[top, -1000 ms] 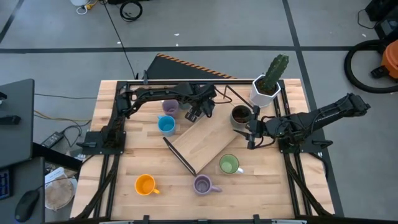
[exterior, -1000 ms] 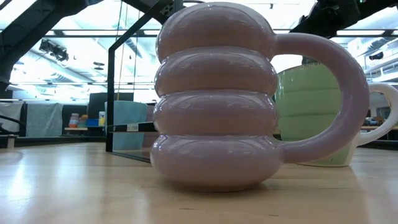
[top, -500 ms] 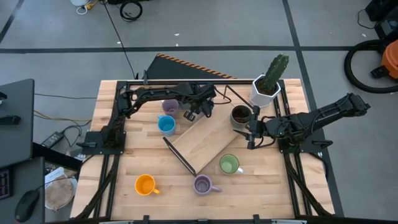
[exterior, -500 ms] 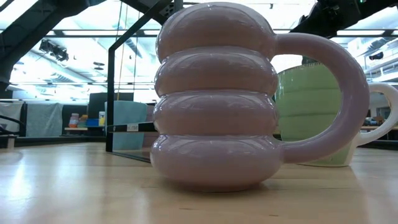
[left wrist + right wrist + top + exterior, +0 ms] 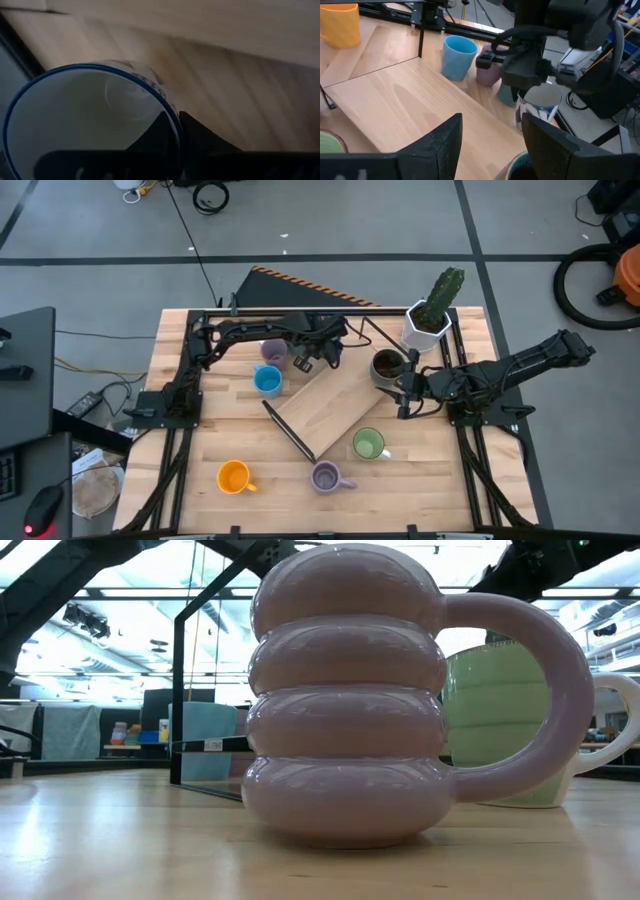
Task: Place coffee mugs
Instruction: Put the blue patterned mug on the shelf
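Held by my left gripper [image 5: 306, 363] at the table's far middle is a white mug with a blue rim [image 5: 540, 104]. Left of it, a lilac mug [image 5: 270, 350] and a blue mug [image 5: 267, 381] stand on the table. The dark brown mug [image 5: 386, 365] stands on the right end of the wooden board [image 5: 325, 410]. My right gripper [image 5: 404, 395] is just in front of it, fingers apart [image 5: 492, 131]. A mug rim [image 5: 518, 166] shows low between them; I cannot tell whether they touch it. A green [image 5: 369, 444], a second lilac [image 5: 326, 476] and an orange mug [image 5: 233, 477] stand near the front. My left gripper pinches the white mug's wall at the blue rim [image 5: 176, 131], one finger inside the mug and one outside. The fingers come from above, pointing down. The mug stays upright, mouth up, below the gripper; I cannot tell whether its base rests on the table.
A white faceted pot with a cactus [image 5: 430, 318] stands at the far right. The wooden board has a dark upright frame [image 5: 200, 690] along its near-left edge. In the low view the near lilac mug [image 5: 345, 690] fills the picture, with the green mug [image 5: 500, 720] behind it.
My left gripper has shut on the white mug's rim, staying where it was.
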Motion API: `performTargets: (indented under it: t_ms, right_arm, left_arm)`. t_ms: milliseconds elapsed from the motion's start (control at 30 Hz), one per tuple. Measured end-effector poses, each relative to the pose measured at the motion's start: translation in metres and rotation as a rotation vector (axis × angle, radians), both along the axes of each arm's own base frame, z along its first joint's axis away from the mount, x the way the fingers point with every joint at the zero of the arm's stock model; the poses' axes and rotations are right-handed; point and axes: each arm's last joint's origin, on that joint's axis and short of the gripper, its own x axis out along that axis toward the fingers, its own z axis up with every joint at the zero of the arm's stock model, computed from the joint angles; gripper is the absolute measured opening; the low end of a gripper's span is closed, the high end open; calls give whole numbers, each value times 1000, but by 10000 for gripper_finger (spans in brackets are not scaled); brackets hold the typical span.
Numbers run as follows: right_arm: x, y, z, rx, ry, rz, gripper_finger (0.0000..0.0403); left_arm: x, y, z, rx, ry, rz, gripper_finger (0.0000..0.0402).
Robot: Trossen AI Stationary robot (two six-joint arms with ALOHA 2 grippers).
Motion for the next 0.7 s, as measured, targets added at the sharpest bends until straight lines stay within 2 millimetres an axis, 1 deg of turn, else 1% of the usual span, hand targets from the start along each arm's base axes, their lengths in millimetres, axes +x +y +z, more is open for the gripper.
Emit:
performTargets:
  t_ms: [200, 367, 433, 533, 633, 700]
  right_arm:
    - [-10, 7, 8, -13, -46, 7, 210]
    - [-15, 16, 10, -19, -63, 26, 210]
    - [-17, 19, 10, -29, -58, 31, 210]
    - [-19, 23, 9, -42, -56, 31, 210]
    - [-21, 25, 7, -39, -40, 32, 210]
    - [-22, 26, 6, -44, -27, 37, 210]
  left_arm:
    - [5, -2, 44, 41, -94, 45, 26]
    - [7, -10, 70, 43, -126, 29, 28]
    - [6, -17, 77, 6, -124, -1, 29]
    - [9, -26, 85, -36, -162, -46, 30]
    - [10, -33, 86, -86, -166, -80, 31]
    - [11, -34, 86, -144, -191, -102, 31]
